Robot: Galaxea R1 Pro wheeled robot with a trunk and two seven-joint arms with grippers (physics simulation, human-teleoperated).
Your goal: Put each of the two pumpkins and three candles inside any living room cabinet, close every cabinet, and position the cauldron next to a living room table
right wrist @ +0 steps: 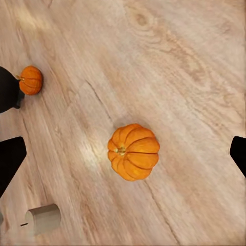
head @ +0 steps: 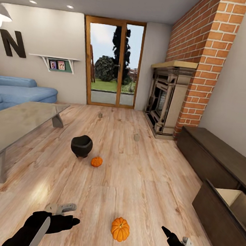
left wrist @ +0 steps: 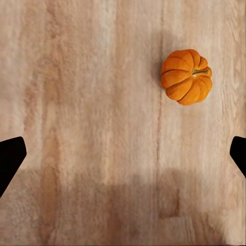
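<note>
While both arms hang low over the floor, our near pumpkin sits on the bare boards between them, a little closer to the right gripper than to the left gripper. In the right wrist view it lies almost centred between that hand's dark fingers, which stand wide apart and hold nothing; in the left wrist view it sits off toward one finger, those fingers spread and empty too. So we judge the right arm better placed for a straight descent. The pumpkin is round, with no long axis to favour: bright orange, ribbed, its short stem tipped sideways. Farther off, a second pumpkin rests just beside the black cauldron, right of the desk. A candle lies beyond. At our right, the cabinet stands open, its pale inside showing.
</note>
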